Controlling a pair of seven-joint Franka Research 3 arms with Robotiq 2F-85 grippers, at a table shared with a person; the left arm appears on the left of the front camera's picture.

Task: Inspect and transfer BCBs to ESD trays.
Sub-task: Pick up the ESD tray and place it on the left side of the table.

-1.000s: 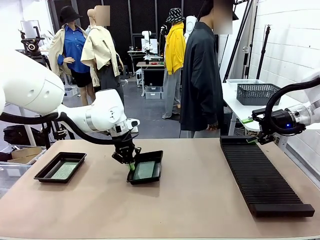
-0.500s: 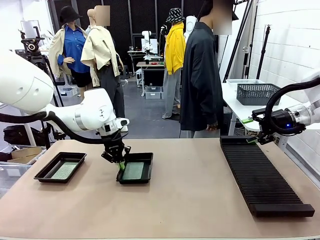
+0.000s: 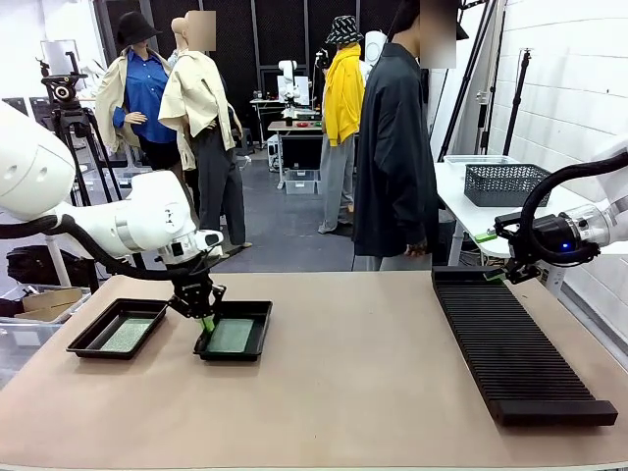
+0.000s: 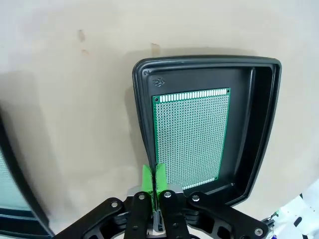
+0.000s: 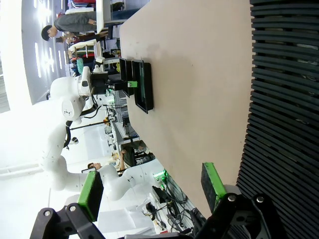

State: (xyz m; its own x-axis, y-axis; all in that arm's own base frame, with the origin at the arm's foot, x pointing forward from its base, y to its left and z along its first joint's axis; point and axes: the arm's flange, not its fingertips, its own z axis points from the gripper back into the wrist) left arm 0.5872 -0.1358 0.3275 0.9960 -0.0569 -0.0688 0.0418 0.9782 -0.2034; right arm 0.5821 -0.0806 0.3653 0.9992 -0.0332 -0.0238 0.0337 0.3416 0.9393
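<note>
Pinching the left rim of one black tray, your left gripper has its green pads pressed together on the thin plastic wall, as the left wrist view shows. That tray sits flat on the counter, left of the middle, and a green circuit board lies flat on its floor, well inside the rims. Just to its left you see the second tray, near the counter's left edge, with the other board lying inside it. The two trays stand close together but apart.

Your right gripper hangs off the right side of the counter with its fingers spread wide and nothing between them. Below and beside it lies the long black ribbed rack, stretched along the counter's right side. A grey mesh basket rests on a white table behind the rack. A person in a dark coat stands at the far edge of the counter, near the middle.
</note>
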